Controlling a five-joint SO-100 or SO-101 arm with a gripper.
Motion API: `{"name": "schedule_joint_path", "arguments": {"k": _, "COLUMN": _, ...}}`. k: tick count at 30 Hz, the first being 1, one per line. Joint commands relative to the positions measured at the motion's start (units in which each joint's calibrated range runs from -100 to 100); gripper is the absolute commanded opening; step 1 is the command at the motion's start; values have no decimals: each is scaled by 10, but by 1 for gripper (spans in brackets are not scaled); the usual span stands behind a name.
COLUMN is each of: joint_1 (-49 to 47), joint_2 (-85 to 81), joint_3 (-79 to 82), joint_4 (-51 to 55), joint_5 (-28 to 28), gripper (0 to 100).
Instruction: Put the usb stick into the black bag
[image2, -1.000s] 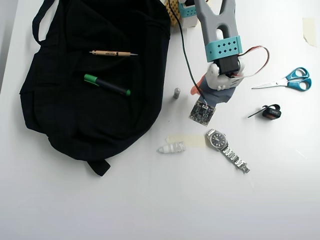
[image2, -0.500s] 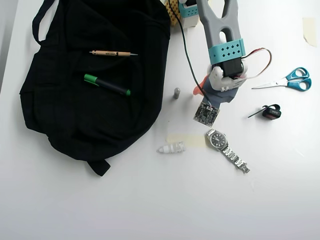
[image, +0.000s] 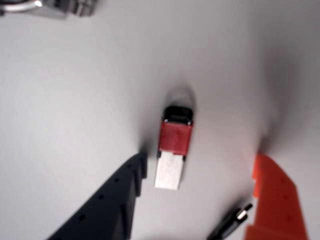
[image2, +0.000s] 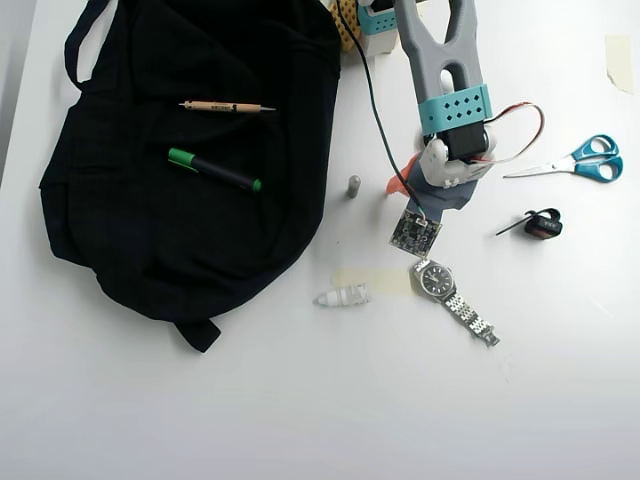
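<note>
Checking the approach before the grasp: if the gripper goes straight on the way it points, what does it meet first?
Probably the usb stick, lying between the open gripper fingers in the wrist view, on the white table; depth is unclear.

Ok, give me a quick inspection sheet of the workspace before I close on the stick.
Surface: white table, bare tape patches.
Job's things: usb stick flat on the table between the fingers; black bag lying at left in the overhead view.
Clutter: pencil and green marker on the bag; wristwatch, scissors, grey cylinder, white ribbed piece.
Grippers: gripper open, straddling the stick.
Cables: black cable along the arm.
Surroundings: nothing seen.
</note>
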Motion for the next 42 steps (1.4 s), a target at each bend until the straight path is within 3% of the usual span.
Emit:
{"name": "schedule_joint_path", "arguments": {"k": 1, "joint_1": 1, "joint_2": 5, "joint_3": -9, "joint_4": -9, "joint_5": -1, "gripper": 27}}
{"name": "schedule_joint_path", "arguments": {"k": 19, "joint_1": 0, "joint_2": 5, "joint_3": -8, "joint_4": -9, "joint_5": -1, "gripper": 26}}
{"name": "schedule_joint_path", "arguments": {"k": 29, "joint_1": 1, "joint_2": 5, "joint_3": -19, "joint_4": -9, "joint_5": 1, "gripper": 12}}
{"name": "schedule_joint_path", "arguments": {"k": 42, "joint_1": -6, "joint_2": 5, "joint_3": -20, "joint_4": -9, "joint_5": -1, "gripper": 11}}
